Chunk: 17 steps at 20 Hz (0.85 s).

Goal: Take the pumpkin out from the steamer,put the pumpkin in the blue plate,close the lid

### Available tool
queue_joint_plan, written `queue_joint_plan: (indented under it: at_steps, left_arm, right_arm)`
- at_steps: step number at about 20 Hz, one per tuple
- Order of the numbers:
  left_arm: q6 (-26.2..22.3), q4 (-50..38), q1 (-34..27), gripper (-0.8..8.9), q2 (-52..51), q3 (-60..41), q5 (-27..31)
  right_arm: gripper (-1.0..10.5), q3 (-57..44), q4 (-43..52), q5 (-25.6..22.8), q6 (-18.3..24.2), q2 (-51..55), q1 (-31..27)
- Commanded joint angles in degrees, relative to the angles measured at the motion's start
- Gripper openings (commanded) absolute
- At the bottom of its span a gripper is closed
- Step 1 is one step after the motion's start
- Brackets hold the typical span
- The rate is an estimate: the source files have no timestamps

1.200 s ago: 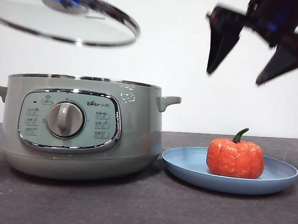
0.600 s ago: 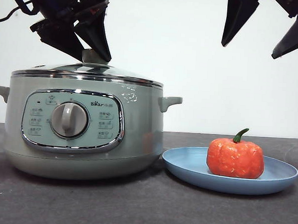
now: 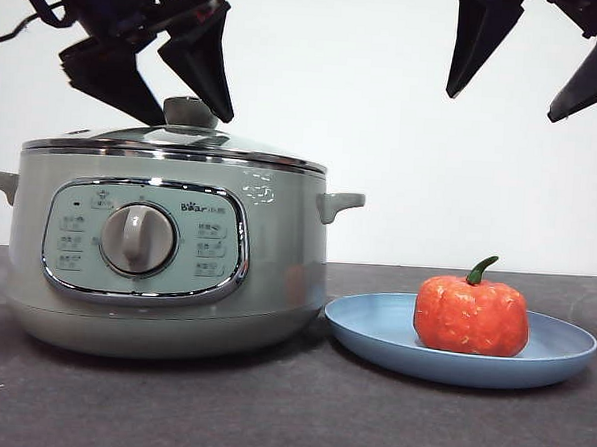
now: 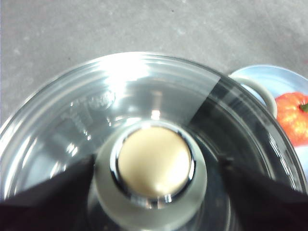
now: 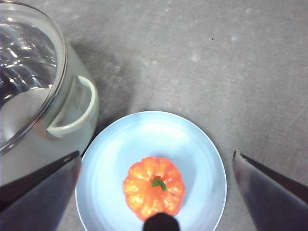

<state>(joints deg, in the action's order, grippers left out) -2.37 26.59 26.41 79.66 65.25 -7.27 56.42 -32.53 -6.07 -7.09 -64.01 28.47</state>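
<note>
I am finishing the last step: the lid [image 3: 173, 142] is sitting on the steamer [image 3: 166, 267]. My left gripper [image 3: 175, 102] is spread wide around the knob. The pumpkin [image 3: 471, 315] is sitting in the blue plate [image 3: 562, 352]. My right gripper [image 3: 532, 71] is hanging spread above it. Next I should lift the left arm clear.

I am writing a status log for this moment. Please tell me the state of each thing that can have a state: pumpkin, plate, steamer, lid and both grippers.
pumpkin: upright in the plate, free.
blue plate: beside the steamer, holds the pumpkin.
steamer: closed.
lid: seated on the steamer rim.
left gripper: open, jaws astride the lid knob.
right gripper: open, high above the plate.
</note>
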Motion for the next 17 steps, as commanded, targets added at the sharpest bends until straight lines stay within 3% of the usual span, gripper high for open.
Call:
queue_joint_plan:
  at_steps: [1, 4, 8, 9, 13, 17]
  left_arm:
    - [-0.2, 2.7, 0.2, 4.63, -3.1, -0.3, -0.4]
    - [-0.2, 8.9, 0.2, 4.29, -7.8, -0.3, -0.7]
    - [-0.4, 16.1, 0.3, -0.15, -15.3, -0.3, -0.6]
    - [-0.7, 16.9, 0.3, -0.08, -17.1, -0.3, -0.6]
    - [-2.4, 17.7, 0.8, -0.09, -24.3, -1.3, 3.9]
    - [-2.6, 7.8, 3.2, -0.09, -37.5, -14.9, 7.6]
  right_arm:
    - [6.0, -0.5, -2.6, 0.1, -0.5, 0.4, 0.0]
    - [5.7, -0.5, -6.5, 0.2, -0.5, 1.9, 0.1]
    - [0.8, -0.5, -4.7, 0.1, 2.3, 7.2, 0.1]
    - [-0.1, -0.5, -3.3, 0.1, 3.0, 8.8, 0.1]
    - [-0.2, -2.9, 1.3, 0.1, 5.5, 17.0, 0.1]
    - [-0.2, -13.9, 8.9, 0.0, 5.7, 28.3, 0.2]
